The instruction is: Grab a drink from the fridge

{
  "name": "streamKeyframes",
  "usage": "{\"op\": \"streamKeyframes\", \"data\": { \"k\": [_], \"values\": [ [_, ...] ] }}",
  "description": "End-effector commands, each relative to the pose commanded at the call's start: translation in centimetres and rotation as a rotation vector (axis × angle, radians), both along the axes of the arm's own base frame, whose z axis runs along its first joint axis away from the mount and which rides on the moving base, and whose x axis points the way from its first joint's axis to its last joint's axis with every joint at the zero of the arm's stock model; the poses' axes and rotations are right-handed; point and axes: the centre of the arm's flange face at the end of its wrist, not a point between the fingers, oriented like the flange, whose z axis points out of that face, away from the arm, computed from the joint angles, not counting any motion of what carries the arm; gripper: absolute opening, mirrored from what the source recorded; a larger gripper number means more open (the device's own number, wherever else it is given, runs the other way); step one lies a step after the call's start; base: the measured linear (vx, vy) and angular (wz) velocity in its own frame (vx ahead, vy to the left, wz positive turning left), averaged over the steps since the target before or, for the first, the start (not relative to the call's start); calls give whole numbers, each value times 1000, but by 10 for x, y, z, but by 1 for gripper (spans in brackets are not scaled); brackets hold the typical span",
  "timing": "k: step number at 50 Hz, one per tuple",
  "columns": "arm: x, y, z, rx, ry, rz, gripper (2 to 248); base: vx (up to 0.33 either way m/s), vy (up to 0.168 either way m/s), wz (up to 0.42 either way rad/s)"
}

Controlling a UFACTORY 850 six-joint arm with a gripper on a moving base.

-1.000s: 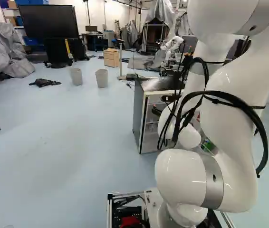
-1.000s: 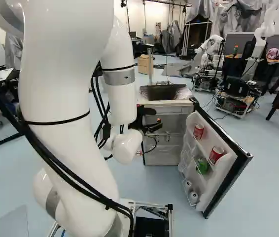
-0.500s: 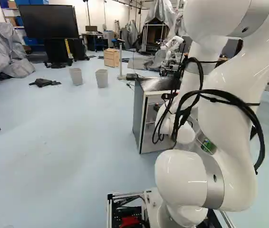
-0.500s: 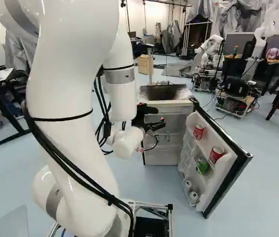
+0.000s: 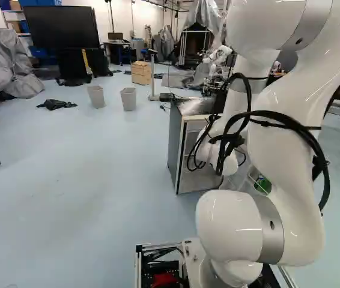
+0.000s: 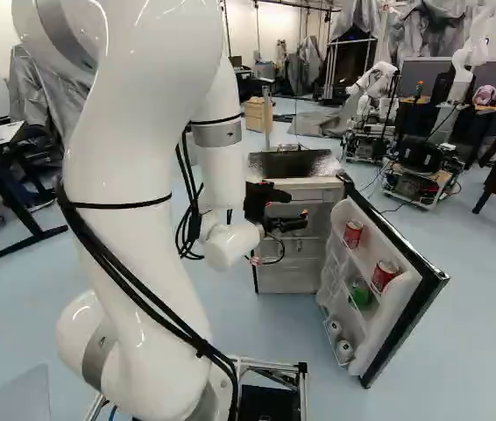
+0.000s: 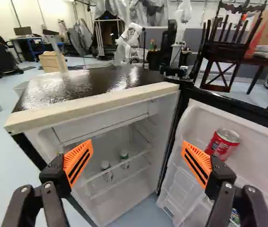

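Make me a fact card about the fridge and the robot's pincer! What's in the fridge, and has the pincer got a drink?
Fridge: its door is open
In the door: two red cans, something green, two pale things lower down
Inside: two small clear bottles
Pincer: open, facing the fridge
Drink held: none

You have bright room light, with white glare on the fridge top [image 7: 91, 81] and glints on the arm [image 6: 125, 167].
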Motion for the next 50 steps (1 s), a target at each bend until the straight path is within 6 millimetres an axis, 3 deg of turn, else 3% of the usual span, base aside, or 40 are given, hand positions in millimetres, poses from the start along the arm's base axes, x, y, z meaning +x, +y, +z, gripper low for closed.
{"op": "streamKeyframes", "data": {
  "k": [50],
  "values": [
    [25,-53,-10,7,-24,-518,247,0,0,0]
  ]
}}
